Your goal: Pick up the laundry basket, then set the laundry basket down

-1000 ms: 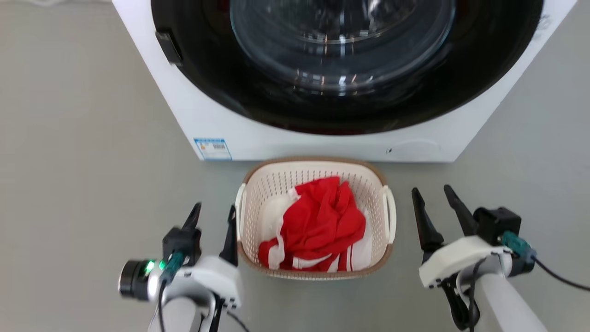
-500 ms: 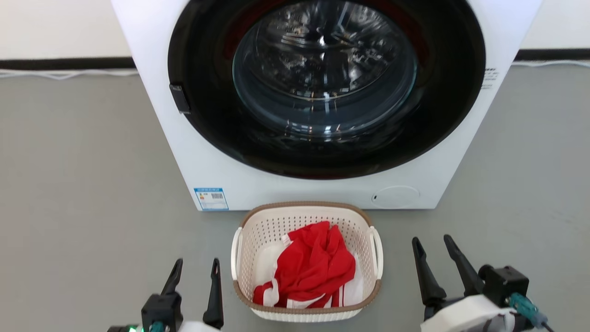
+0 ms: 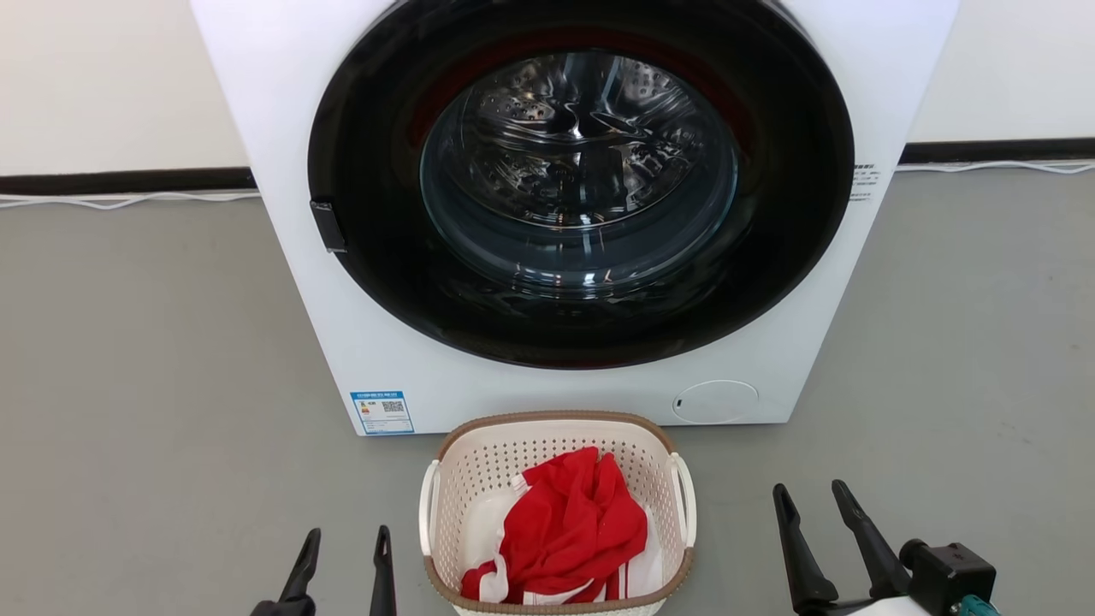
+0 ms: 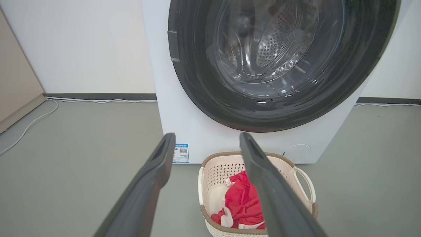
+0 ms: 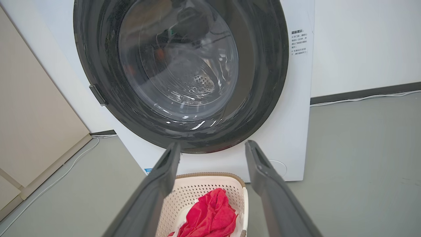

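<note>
1. Both claws, the left claw (image 3: pixel 346 552) and the right claw (image 3: pixel 813 530), are spread and hold nothing.
2. Between them, nearer the left one, the laundry basket (image 3: pixel 479 462) sits on the floor (image 3: pixel 154 385), untouched.
3. So it is either not yet lifted or already set down; I cannot tell which.
4. Inside it lies a red garment (image 3: pixel 573 522) with white trim.
5. Beyond the fingertips, just behind the basket, stands a washing machine (image 3: pixel 291 299).

Washing machine (image 3: pixel 376 342) stands close behind laundry basket (image 3: pixel 547 418); floor (image 3: pixel 171 428) flanks it.

The basket (image 5: pixel 197 190) sits just before the washer (image 5: pixel 297 125), red cloth (image 5: pixel 210 214) inside. The right gripper (image 5: pixel 213 146) is spread wide, empty, pointing at the washer.
</note>
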Controlling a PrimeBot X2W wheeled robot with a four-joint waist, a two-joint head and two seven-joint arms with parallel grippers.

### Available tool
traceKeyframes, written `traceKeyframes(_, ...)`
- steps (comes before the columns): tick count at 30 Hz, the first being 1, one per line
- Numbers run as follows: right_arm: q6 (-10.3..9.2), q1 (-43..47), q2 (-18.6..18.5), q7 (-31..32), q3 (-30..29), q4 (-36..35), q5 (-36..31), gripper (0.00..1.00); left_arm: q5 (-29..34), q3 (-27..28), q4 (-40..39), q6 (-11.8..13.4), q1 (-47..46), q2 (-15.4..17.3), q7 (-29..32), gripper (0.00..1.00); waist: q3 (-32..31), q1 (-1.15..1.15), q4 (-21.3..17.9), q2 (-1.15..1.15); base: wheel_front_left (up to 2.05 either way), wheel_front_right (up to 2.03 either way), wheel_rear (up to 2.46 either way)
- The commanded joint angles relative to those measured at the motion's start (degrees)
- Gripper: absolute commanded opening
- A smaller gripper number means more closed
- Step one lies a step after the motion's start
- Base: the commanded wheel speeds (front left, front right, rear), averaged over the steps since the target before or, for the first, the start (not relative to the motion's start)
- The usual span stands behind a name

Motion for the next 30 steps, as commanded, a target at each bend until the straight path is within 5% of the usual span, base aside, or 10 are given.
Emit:
traceKeyframes(1,0.36,-0.5,-0.1,-0.7,1.3,-1.8,0.5,1.0,0.6,2.2,-1.9,-0.1,-0.9,-0.2,-0.4,1.0,-0.2,0.0,-0.1,0.0,0.0,0.0,0.0)
traceKeyframes(27,0.36,0.3,-0.1,-0.7,-1.2,-2.1,0.5,1.0,2.7,3.4,-4.2,-0.7,0.7,-0.6,-0.4,1.0,-0.6,0.0,-0.3,0.0,0.0,0.0,0.0)
traceKeyframes(28,-0.01,1.2,0.1,0.0,-2.3,-0.6,0.5,0.0,2.3,1.5,-2.7,-0.1,1.9,-0.2,0.0,0.0,-0.6,0.0,-0.3,0.0,0.0,0.0,0.0)
traceKeyframes(30,-0.05,1.4,0.1,0.1,-2.2,0.7,0.6,0.0,2.2,1.4,-1.3,-0.1,2.0,-0.3,0.0,0.0,-0.6,0.0,-0.3,0.0,0.0,0.0,0.0)
